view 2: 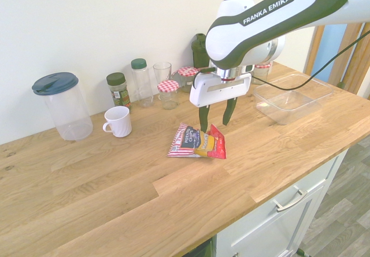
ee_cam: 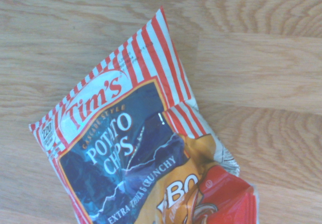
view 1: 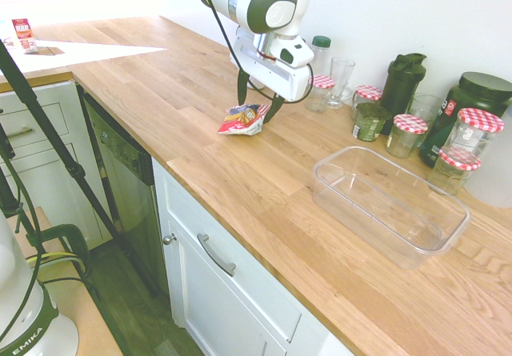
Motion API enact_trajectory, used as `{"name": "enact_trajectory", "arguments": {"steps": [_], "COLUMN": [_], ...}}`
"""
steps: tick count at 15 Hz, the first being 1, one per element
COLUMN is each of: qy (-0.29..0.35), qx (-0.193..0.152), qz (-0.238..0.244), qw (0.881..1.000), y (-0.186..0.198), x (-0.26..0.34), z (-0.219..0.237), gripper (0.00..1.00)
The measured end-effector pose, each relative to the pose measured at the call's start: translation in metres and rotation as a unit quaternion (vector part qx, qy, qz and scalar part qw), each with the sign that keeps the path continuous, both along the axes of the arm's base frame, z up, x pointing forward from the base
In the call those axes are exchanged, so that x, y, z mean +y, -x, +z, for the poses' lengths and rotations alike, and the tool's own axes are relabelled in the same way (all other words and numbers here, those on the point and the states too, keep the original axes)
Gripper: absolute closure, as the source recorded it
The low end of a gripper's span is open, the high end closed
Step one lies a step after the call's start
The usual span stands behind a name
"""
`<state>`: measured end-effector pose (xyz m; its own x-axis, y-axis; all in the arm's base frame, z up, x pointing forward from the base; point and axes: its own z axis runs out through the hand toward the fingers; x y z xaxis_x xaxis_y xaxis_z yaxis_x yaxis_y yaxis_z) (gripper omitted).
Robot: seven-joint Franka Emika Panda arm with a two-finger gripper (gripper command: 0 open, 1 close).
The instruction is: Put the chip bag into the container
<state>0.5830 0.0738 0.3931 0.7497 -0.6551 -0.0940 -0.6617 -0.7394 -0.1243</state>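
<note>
The gripper (view 2: 214, 118) hangs spread just above the chip bag (view 2: 197, 142), which looks light, crinkly and slippery; pinch its puffed middle.

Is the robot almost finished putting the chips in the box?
Not yet, nothing is finished. The chip bag lies flat on the wooden counter, not picked up. The tool hangs open just above the bag, fingers pointing down, ready to grab. Left to do: grab the bag, carry it across and drop it into the clear container, which holds nothing.
</note>
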Motion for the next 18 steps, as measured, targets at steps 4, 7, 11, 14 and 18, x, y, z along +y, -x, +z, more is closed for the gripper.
{"name": "enact_trajectory", "arguments": {"steps": [4, 7, 11, 14, 18], "qy": [-0.011, -0.025, -0.042, -0.051, -0.059], "qx": [0.013, 0.017, 0.021, 0.025, 0.022], "qz": [-0.007, -0.010, -0.007, 0.000, 0.010], "qw": [1.000, 0.999, 0.999, 0.998, 0.998], "y": [-0.007, -0.008, -0.010, -0.011, -0.012], "x": [-0.002, -0.005, -0.018, -0.016, -0.011], "z": [-0.016, -0.020, -0.030, -0.038, -0.037], "gripper": [1.00, 1.00, 1.00, 1.00, 1.00]}}
